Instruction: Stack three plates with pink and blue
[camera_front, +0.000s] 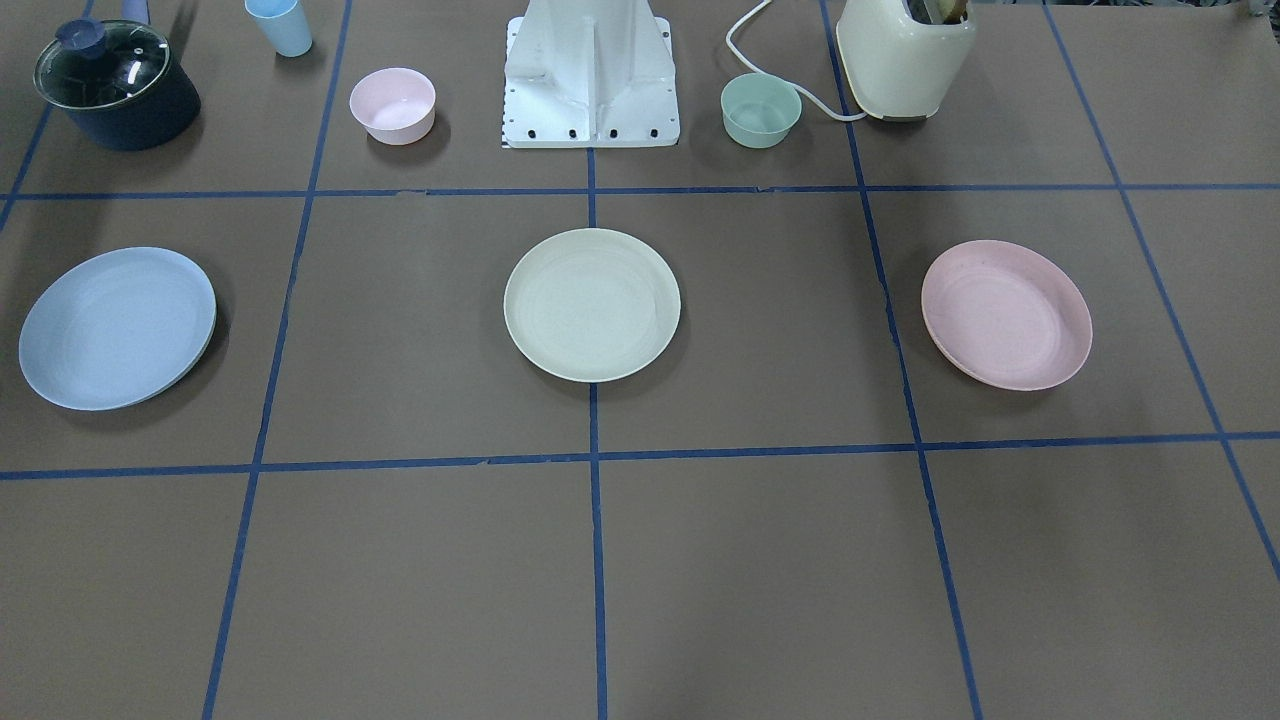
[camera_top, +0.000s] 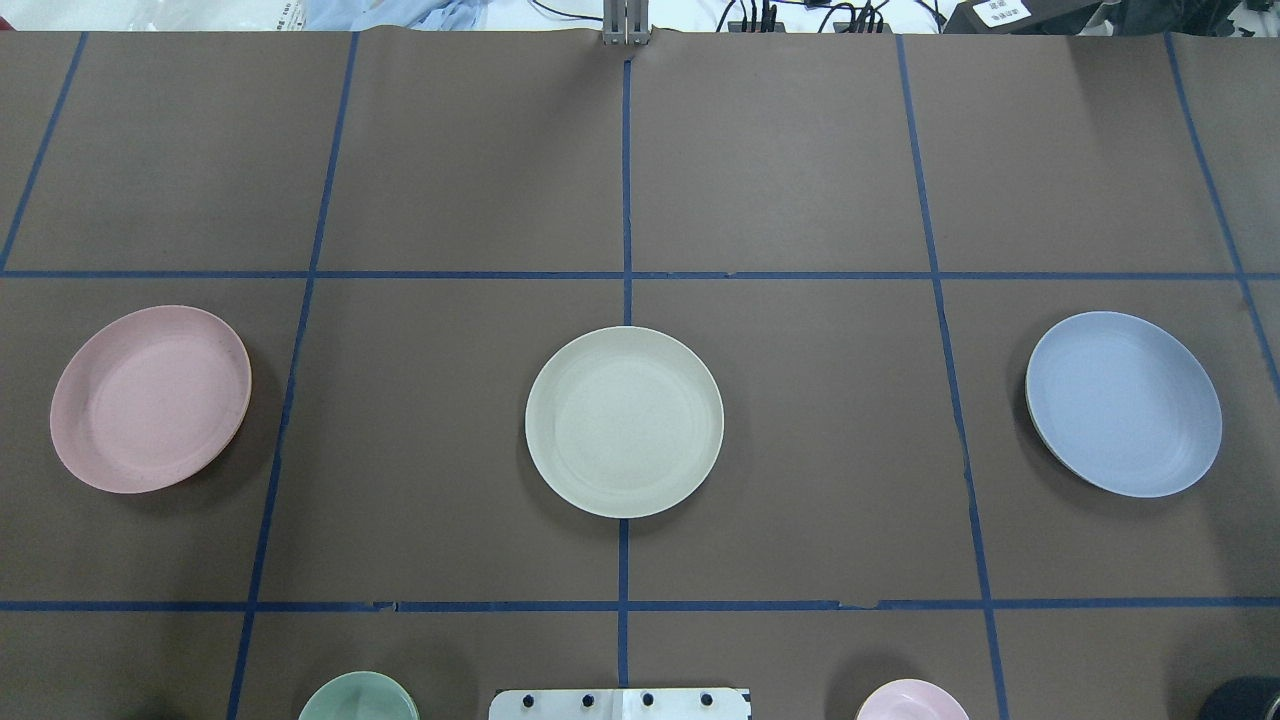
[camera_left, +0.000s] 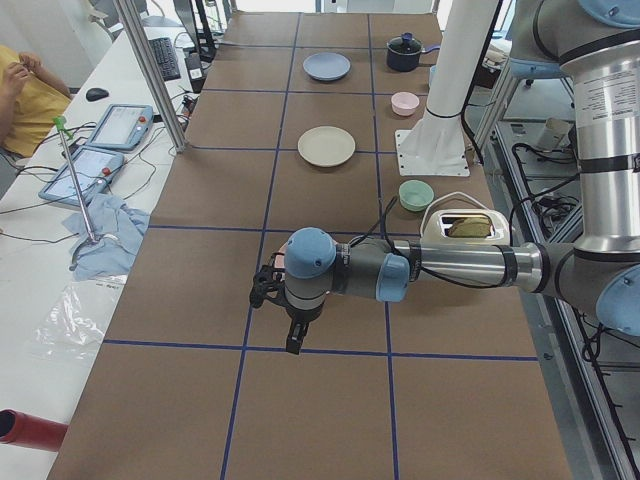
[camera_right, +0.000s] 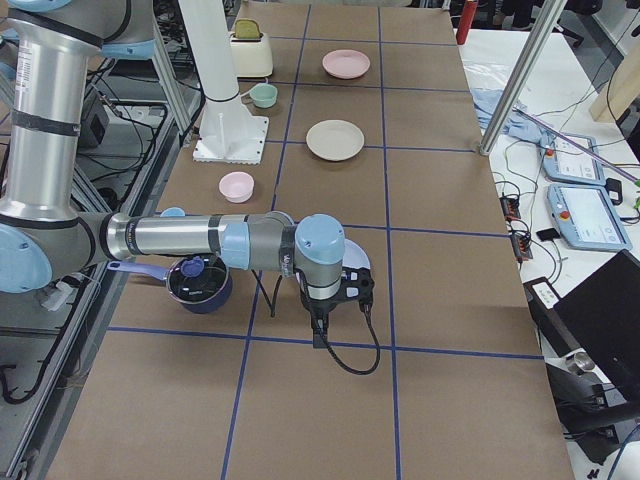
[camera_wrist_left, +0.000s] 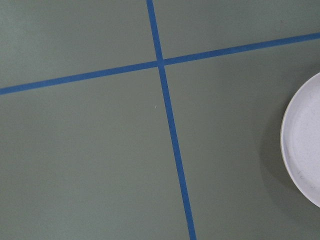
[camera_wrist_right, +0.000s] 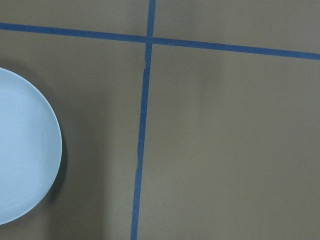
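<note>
Left gripper (camera_left: 288, 325) hangs above table (camera_top: 800, 150) beside pink plate (camera_top: 150, 398); can't tell its jaw state. Cream plate (camera_top: 624, 421) lies mid-table, well apart, likely the stack base since it's reachable from both sides. Farther along, right gripper (camera_right: 322, 318) hangs beside blue plate (camera_top: 1123, 402), jaw state also untellable. Nothing stacked yet.

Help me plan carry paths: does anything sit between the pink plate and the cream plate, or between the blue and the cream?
Nothing visible does: only tape lines cross the table between the pink plate, cream plate and blue plate.
</note>
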